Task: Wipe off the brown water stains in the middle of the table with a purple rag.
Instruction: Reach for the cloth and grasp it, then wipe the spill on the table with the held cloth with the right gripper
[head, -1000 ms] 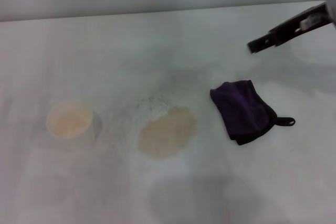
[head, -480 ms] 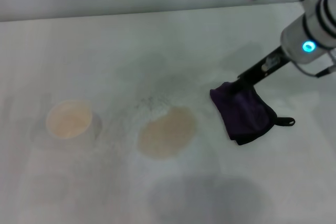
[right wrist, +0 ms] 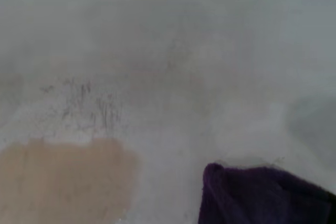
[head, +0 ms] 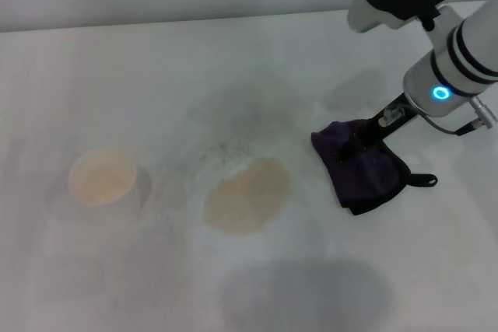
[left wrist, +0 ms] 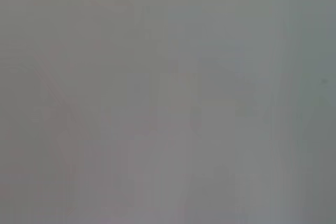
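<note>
Rag [head: 366, 170] of dark purple lay on the white counter [head: 156, 75], just right of the brown stain [head: 247, 195]. The right gripper [head: 348, 151] was low over the rag's far edge; whether it was spread or pinching could not be told. A paper cup [head: 103, 179] stood far left.

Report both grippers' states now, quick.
Left gripper: not in view.
Right gripper: down on the purple rag; open or shut cannot be told.
</note>
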Tool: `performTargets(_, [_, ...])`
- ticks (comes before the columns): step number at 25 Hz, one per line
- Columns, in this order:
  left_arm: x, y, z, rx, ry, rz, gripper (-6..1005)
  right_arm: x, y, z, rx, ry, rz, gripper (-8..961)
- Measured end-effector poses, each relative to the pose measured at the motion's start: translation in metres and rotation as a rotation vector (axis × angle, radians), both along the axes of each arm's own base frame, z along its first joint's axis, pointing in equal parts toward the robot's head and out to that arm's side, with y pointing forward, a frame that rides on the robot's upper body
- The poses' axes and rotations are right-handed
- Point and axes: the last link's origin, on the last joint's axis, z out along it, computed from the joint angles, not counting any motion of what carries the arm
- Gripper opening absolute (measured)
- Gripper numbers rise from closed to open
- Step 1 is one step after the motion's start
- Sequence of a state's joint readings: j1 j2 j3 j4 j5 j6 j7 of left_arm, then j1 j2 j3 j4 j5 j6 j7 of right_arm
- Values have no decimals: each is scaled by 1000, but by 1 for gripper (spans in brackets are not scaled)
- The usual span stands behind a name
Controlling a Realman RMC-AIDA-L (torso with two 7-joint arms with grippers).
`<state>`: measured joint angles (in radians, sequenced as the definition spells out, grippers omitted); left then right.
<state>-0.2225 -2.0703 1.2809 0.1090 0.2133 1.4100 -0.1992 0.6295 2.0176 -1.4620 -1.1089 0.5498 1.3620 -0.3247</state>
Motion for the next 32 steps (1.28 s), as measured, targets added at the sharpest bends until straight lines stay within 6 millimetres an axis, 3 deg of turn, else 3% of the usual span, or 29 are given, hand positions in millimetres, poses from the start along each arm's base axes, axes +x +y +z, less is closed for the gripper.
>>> performTargets(14, [1, 0, -2, -2, 0, 2, 895, 8, 10, -16, -31, -64, -9, 733])
performTargets(25, [1, 0, -2, -2, 0, 2, 894, 7, 9, -19, -44, -80, -2, 504])
performTargets(32, [1, 0, -2, -1, 0, 1, 892, -4, 6, -27, -71, -84, 41, 150])
